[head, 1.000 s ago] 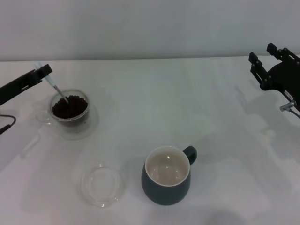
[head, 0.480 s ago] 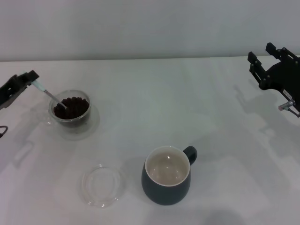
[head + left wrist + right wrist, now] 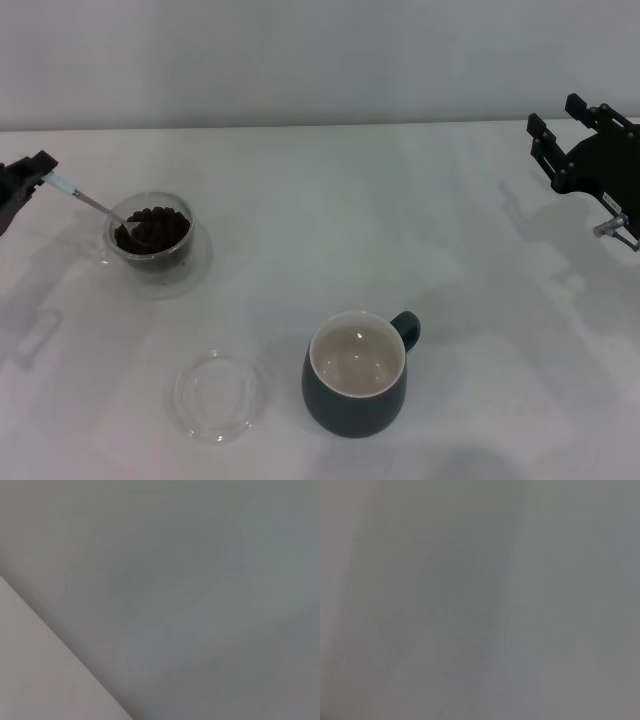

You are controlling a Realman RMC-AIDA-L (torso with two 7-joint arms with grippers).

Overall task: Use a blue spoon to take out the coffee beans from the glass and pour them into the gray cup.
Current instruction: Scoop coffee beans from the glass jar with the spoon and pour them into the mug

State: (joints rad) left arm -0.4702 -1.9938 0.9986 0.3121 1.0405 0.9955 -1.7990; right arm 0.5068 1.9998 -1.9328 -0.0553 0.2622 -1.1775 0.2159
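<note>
The glass (image 3: 150,240) stands at the left of the table, filled with coffee beans (image 3: 155,226). My left gripper (image 3: 38,172) is at the far left edge, shut on the pale-blue handle of the blue spoon (image 3: 88,202). The spoon slants down to the right and its metal bowl lies among the beans. The gray cup (image 3: 357,374) stands at the front middle, its cream inside showing no beans, its handle to the back right. My right gripper (image 3: 560,130) hangs parked above the table at the far right. Both wrist views show only blank grey.
A flat clear round dish (image 3: 218,393) lies to the left of the gray cup. A clear saucer (image 3: 198,262) sits under the glass. The white table (image 3: 340,200) ends at a grey wall at the back.
My left gripper has moved left and outward, tilting the spoon flatter. The spoon's bowl stays in the beans. The right arm has not moved.
</note>
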